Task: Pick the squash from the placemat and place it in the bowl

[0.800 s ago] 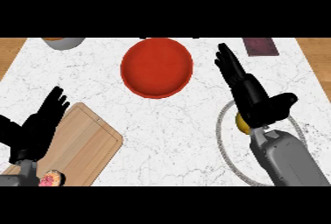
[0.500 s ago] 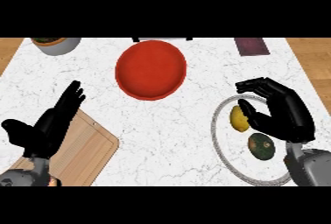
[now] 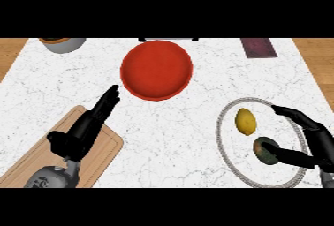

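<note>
One white marbled surface (image 3: 169, 132) carries all items.

One wooden board (image 3: 98, 156) lies at the lower left, partly under the left forearm. Nothing else is seen resting on it.

One round placemat (image 3: 225, 141), white with a grey braided rim, lies at the lower right. It holds two items: one yellow lemon-shaped fruit (image 3: 245, 121) in its upper half, and one dark green squash (image 3: 265, 149) with an orange patch, just below the fruit and apart from it.

One red bowl (image 3: 157, 69) sits at upper centre, well apart from the placemat. Its interior shows nothing inside.

One dark maroon rectangular object (image 3: 259, 47) lies at the upper right edge of the surface.

One grey container (image 3: 64, 43) sits at the upper left corner, cut by the frame; brownish contents show at its top, identity not determinable.

One dark object (image 3: 168, 39) shows just behind the bowl, mostly hidden; it cannot be identified.

Right hand (image 3: 316, 143): at the right edge over the placemat. Its fingers (image 3: 291, 114) are spread wide, the upper ones reaching above the squash toward the yellow fruit, the thumb reaching leftward across the lower part of the squash. Contact with the squash cannot be confirmed; nothing is enclosed.

Left hand (image 3: 81, 132): over the upper end of the board, fingers straight and together, pointing up toward the bowl, holding nothing.
</note>
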